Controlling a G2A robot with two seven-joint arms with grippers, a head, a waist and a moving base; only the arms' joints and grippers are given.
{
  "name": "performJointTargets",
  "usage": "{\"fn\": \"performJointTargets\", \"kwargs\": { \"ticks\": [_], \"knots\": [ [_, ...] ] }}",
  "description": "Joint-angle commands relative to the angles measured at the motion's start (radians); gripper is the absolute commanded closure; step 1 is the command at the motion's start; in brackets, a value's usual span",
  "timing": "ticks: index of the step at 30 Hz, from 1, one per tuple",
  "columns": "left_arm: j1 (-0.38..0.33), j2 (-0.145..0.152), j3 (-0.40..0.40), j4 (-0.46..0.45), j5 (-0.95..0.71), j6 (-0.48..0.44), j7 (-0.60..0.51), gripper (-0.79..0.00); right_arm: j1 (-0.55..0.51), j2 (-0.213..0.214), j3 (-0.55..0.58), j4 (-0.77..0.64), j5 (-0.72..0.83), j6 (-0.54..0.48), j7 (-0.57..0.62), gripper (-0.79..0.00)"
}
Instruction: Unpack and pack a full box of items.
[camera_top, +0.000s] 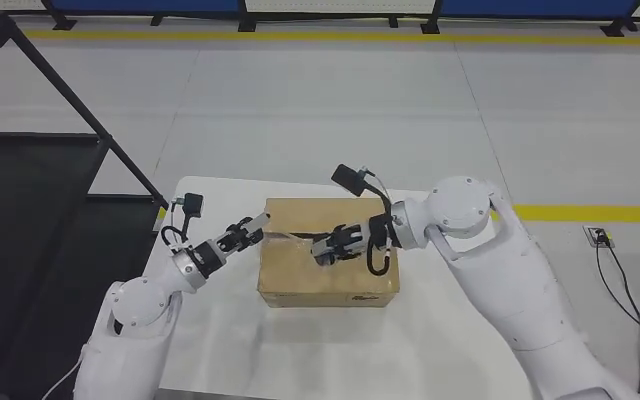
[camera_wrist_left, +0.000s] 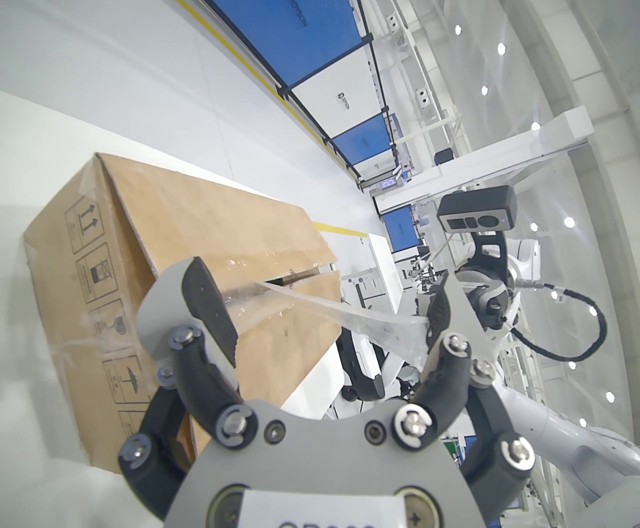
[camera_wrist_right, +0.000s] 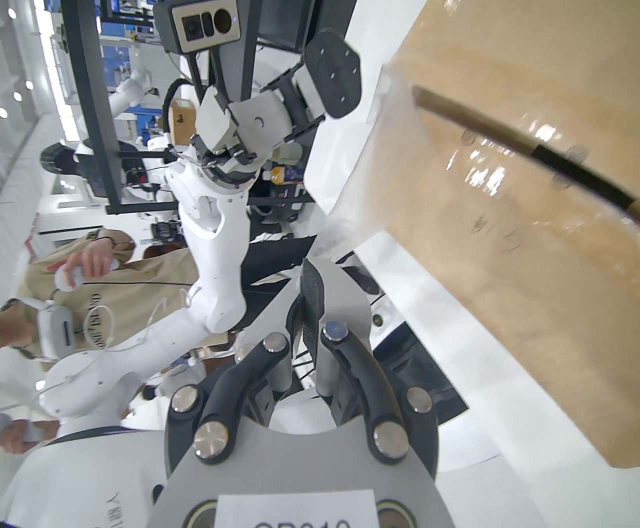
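Your brown cardboard box (camera_top: 300, 282) sits near the middle of the white table (camera_top: 220, 330), flaps down, with a thin dark gap along the top seam. Your left gripper (camera_wrist_left: 322, 280) hangs just off the box's left end with its jaws spread wide, gripping nothing. A strip of clear packing tape (camera_wrist_left: 350, 314) has lifted off the seam and runs through the air to the tips of your right gripper. Your right gripper (camera_wrist_right: 309, 280) is over the top of the box, near its middle. Its jaws are pressed together, and the clear film coming off the box edge reaches their tips, so it looks pinched there.
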Motion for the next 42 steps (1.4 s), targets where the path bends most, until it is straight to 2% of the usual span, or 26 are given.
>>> {"fn": "performJointTargets", "kwargs": {
  "ticks": [1, 18, 28, 42],
  "knots": [
    [-0.012, 0.002, 0.009, 0.013, -0.001, -0.001, -0.023, -0.785, 0.010, -0.002, -0.003, 0.022, 0.038, 0.022, 0.011, 0.000],
    [-0.093, 0.015, 0.084, 0.097, -0.002, 0.009, -0.107, -0.785, 0.070, -0.012, -0.023, 0.191, 0.176, 0.116, -0.025, 0.000],
    [-0.141, 0.017, 0.124, 0.153, -0.014, 0.010, -0.110, -0.785, 0.076, 0.000, -0.029, 0.244, 0.172, 0.184, -0.007, 0.000],
    [-0.175, 0.023, 0.162, 0.194, -0.029, 0.005, -0.115, -0.785, 0.113, 0.006, -0.067, 0.358, 0.187, 0.195, -0.015, 0.000]
  ]
}}
